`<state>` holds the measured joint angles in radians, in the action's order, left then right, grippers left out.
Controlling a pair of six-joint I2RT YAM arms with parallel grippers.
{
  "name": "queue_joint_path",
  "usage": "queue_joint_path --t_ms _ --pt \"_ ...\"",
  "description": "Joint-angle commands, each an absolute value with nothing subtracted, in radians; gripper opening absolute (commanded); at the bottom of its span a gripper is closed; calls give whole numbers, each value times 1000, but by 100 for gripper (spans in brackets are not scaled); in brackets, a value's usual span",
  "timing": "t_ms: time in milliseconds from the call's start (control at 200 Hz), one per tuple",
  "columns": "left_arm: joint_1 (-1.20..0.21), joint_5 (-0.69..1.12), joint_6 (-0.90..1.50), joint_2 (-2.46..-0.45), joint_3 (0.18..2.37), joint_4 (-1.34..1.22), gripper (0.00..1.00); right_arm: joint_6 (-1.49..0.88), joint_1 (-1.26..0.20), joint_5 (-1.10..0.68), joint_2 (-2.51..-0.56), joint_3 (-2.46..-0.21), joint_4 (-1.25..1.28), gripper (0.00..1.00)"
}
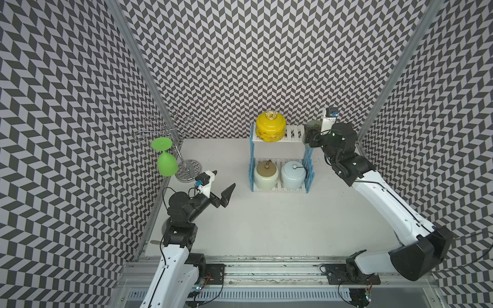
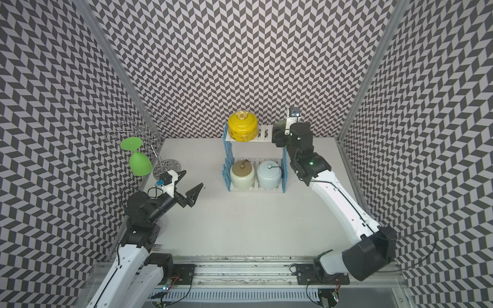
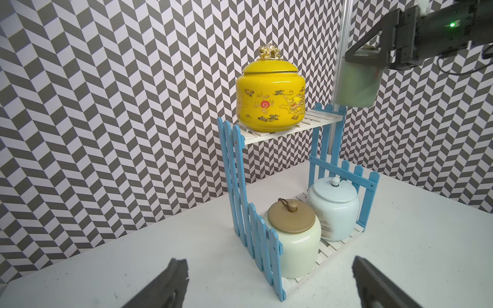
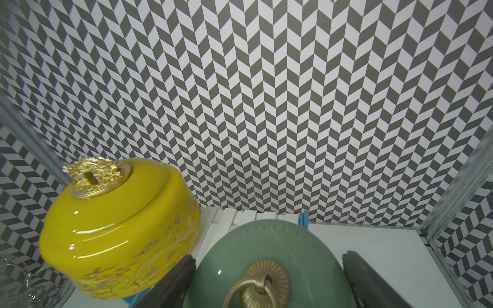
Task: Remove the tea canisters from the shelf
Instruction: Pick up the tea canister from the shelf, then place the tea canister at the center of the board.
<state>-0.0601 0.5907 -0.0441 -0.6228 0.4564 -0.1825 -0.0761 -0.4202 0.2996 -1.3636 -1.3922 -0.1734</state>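
Right gripper: The right gripper (image 4: pixel 269 262) is closed on the sage-green canister (image 3: pixel 353 85), one finger on each side just below its lid.
Held canister: It is upright at the right end of the shelf's (image 1: pixel 293 133) top tier. In the left wrist view its base appears to be clear of the white board, above the blue picket tips.
Left gripper: The left gripper (image 1: pixel 222 180) has its jaws spread wide and holds nothing. It hangs above the tabletop (image 1: pixel 266 226), well apart from the shelf and facing it.
Top tier: The yellow canister (image 1: pixel 270 129) sits on the left half. The right half is bare slats.
Bottom tier: The cream canister with tan lid (image 1: pixel 266 176) and the pale blue canister (image 1: pixel 293 174) stand side by side, about touching, and fill the width.
Done so far: As I judge it, the first of four canisters is being removed. It is gripped and lifted but not yet set down, and no canister stands on the tabletop.
Left to do: Set down the green one, then take the yellow, cream and blue canisters, which are all still on the shelf.
Not part of the task: The green goblet (image 1: pixel 166 165) hangs upside down on the wire stand (image 1: pixel 170 128), far off to the left.
Writing and marks: No brand or text is legible. The yellow canister has gold dragon and cloud motifs around a red disc. The pale blue one has a faint print on its side, too small to read. The green lid has a brass ring pull.
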Motion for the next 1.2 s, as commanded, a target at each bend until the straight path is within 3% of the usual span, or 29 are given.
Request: queue_joint_path --t_ms 0,621,1197 --pt "-52 587 -48 -630 461 -192 100 -94 -422 311 -1264 -1343 -24 34" --pt "-44 587 -52 -646 450 -199 100 -263 -430 532 -826 -745 42 21" --pt "-40 579 -49 -652 451 -198 100 -521 -430 637 -761 -464 -28 21"
